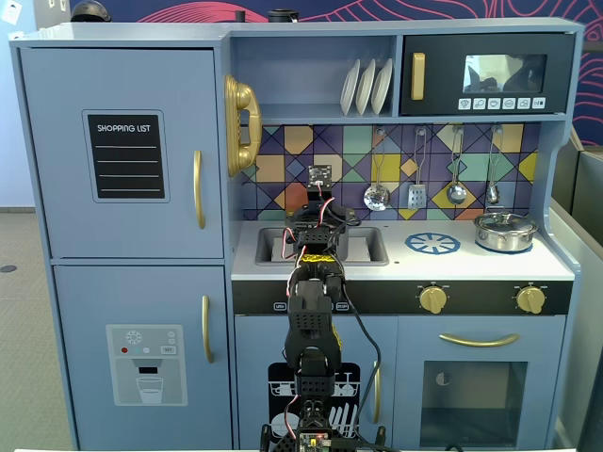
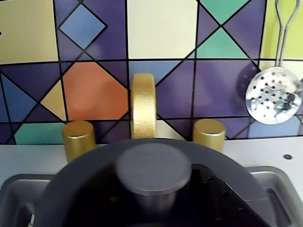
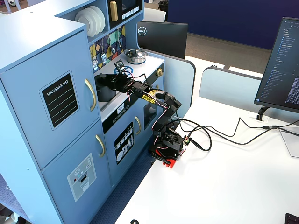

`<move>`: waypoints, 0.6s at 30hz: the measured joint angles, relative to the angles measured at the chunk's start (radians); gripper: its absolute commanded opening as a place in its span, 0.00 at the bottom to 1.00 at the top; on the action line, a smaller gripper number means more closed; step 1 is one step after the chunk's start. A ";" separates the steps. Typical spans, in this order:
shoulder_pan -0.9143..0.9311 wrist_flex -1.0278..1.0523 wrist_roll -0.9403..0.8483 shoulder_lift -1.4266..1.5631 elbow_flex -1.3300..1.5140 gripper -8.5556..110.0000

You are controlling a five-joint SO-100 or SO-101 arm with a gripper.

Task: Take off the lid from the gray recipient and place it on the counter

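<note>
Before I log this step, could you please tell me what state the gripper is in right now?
Gripper: cannot tell; its fingertips are hidden in every view. It hangs over the matte dark-gray round lid at the sink.

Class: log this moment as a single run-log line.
gripper at gray recipient in sink | lid not on counter | jaws: unclear

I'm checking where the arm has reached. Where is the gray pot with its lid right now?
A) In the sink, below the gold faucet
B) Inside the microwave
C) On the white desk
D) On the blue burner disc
A: in the wrist view the lid and gray pot sit in the sink, directly in front of the gold faucet.
</note>
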 measured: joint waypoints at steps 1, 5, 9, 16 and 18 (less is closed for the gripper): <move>-0.002 0.000 0.000 0.000 -0.002 0.07; -0.008 -0.015 -0.002 -0.003 -0.020 0.07; -0.008 -0.009 -0.005 -0.003 -0.069 0.07; 0.081 0.075 -0.026 0.054 -0.117 0.07; 0.137 0.112 -0.029 0.075 -0.127 0.07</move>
